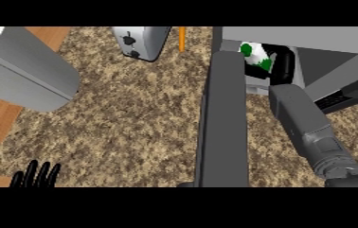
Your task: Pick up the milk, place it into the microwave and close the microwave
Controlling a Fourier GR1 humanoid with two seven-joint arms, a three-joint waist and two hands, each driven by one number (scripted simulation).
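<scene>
The left hand (36,174) rests at the lower left edge, fingers straight and released. A toaster (142,41) stands on the speckled tabletop (133,113). The microwave door (224,123) stands open. The right hand (282,65) is inside the microwave (308,38), grasping the milk (255,56).
</scene>
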